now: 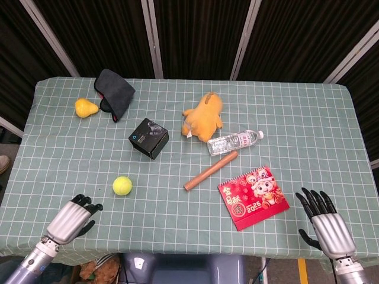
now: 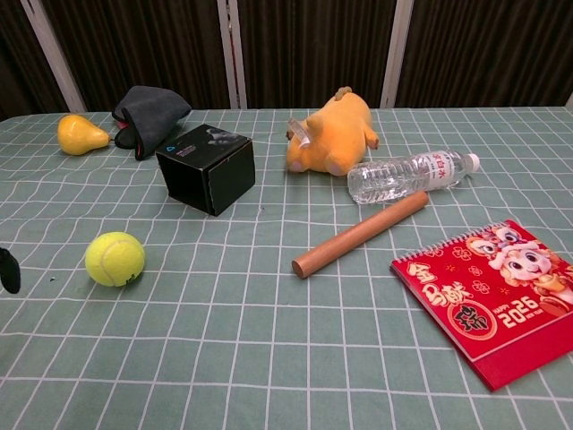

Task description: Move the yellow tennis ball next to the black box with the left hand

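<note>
Fingers (image 1: 87, 204) of empty left hand (image 1: 70, 216) apart, near yellow tennis ball (image 1: 122, 186), black box (image 1: 148, 138) beyond.

In the chest view, only a dark tip of the left hand (image 2: 8, 270) shows at the left edge; the right hand is out of frame there.

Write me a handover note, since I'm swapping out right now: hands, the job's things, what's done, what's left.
Left hand: holds nothing, near the table's front edge, short of the yellow tennis ball.
Right hand: holds nothing, fingers spread, at the front right.
Ball: on the cloth, in front of the black box, clearly apart from it.
Done: nothing moved.
Left: grasp the ball with the left hand, set it beside the box.
</note>
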Available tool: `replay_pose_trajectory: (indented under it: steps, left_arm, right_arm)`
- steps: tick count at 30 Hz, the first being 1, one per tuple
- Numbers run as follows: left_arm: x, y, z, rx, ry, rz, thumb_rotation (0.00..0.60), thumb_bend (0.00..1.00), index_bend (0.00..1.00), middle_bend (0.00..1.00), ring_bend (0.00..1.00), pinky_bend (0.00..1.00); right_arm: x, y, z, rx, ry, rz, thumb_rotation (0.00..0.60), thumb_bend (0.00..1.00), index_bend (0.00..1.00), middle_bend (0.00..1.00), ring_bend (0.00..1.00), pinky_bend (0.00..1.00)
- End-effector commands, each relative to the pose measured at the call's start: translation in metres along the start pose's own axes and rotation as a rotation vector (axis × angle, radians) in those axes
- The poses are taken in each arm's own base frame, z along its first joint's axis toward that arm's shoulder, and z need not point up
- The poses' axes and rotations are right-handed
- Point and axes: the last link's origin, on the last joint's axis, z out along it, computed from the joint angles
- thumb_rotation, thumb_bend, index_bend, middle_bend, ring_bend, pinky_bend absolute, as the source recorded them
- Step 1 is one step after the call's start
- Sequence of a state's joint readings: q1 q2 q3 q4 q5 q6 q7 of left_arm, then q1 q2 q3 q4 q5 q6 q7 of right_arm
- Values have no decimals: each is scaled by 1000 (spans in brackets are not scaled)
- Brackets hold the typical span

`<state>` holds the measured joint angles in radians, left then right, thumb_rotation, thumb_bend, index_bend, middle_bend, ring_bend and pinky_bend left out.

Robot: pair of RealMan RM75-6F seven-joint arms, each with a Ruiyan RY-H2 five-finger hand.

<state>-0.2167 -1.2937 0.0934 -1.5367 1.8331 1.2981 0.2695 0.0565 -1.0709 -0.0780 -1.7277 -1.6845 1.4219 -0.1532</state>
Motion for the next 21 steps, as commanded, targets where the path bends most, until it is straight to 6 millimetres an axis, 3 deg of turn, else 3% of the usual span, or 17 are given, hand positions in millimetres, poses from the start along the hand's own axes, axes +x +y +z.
replay_pose_trajectory:
  steps: [1, 4, 10, 21]
  left_arm:
    - [-12, 12, 11, -9, -68, -2, 600, 247, 423, 690, 392, 673]
    - [-19, 20, 13, 7, -151, 1, 600, 251, 460, 690, 392, 676]
    - [-23, 28, 20, 27, -209, 60, 600, 360, 422, 657, 381, 671]
    - [-16, 25, 53, 47, -236, 28, 600, 380, 446, 675, 379, 671]
  right_arm:
    - [0, -1, -4, 8, -3, 7, 600, 319, 0, 0, 0, 0]
    - [1, -1, -6, 13, -1, 14, 600, 320, 0, 0, 0, 0]
    - [6, 2, -9, 10, 14, 33, 600, 320, 0, 0, 0, 0]
    - [9, 6, -15, -2, 23, 37, 600, 319, 0, 0, 0, 0]
